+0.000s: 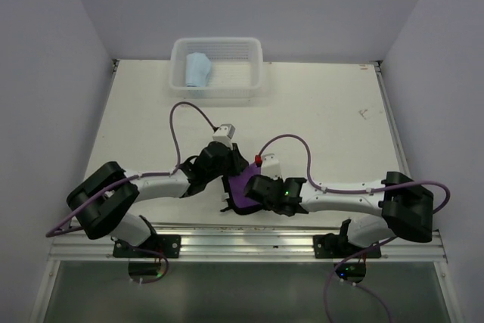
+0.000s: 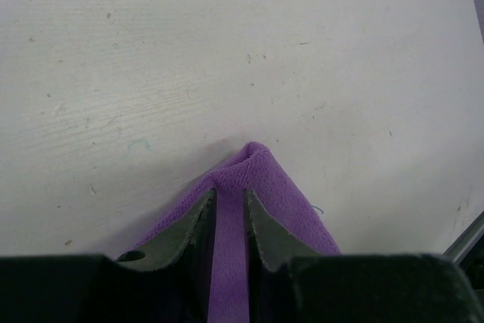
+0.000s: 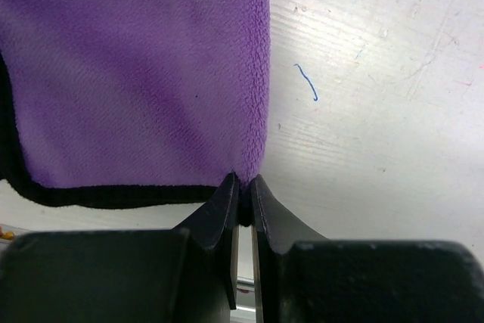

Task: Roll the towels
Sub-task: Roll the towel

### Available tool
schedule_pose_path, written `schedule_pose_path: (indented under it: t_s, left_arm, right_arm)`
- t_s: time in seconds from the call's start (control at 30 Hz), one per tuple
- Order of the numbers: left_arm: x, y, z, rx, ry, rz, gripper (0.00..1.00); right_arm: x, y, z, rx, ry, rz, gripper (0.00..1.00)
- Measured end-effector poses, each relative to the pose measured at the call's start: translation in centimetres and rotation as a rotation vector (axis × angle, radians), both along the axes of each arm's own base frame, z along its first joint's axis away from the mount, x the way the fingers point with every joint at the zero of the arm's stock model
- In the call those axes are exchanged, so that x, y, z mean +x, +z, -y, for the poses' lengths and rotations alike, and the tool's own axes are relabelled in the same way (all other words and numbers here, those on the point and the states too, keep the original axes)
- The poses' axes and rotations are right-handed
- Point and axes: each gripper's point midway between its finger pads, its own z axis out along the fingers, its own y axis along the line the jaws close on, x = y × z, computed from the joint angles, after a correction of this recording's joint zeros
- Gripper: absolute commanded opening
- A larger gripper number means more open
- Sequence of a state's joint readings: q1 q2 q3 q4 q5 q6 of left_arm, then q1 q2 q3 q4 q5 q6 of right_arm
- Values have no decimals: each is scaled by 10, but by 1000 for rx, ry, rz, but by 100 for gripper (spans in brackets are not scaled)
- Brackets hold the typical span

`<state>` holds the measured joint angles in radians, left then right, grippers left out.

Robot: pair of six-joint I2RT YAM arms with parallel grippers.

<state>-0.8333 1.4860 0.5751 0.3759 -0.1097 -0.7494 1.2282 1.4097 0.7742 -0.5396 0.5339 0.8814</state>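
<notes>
The left gripper (image 2: 229, 196) opens over a raised fold of the purple towel (image 3: 136, 73), and the right gripper (image 3: 243, 184) clamps tight on its edge.

Both arms fold inward, meeting at lower centre. The left gripper (image 2: 229, 196) opens over the purple towel (image 3: 136, 73) and the right gripper pinches it.

Robot lab, white-walled table (image 1: 318, 119), mounting rail (image 1: 249, 241)
</notes>
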Motion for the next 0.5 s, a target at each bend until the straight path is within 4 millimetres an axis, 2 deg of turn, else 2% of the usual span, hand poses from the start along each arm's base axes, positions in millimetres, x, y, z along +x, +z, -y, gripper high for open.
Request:
schedule_pose_path:
  t_s: [0.17,0.33,0.5]
  left_arm:
    - [8,13,-1,-31,10,13,33]
    - [8,23,4,-71,-4,3,48]
    - [4,38,19,-116,-69,-9,50]
  right_arm:
    - [2,3,4,-37,31,29,0]
    - [3,4,6,-63,60,48,0]
    - [5,6,8,-76,72,63,0]
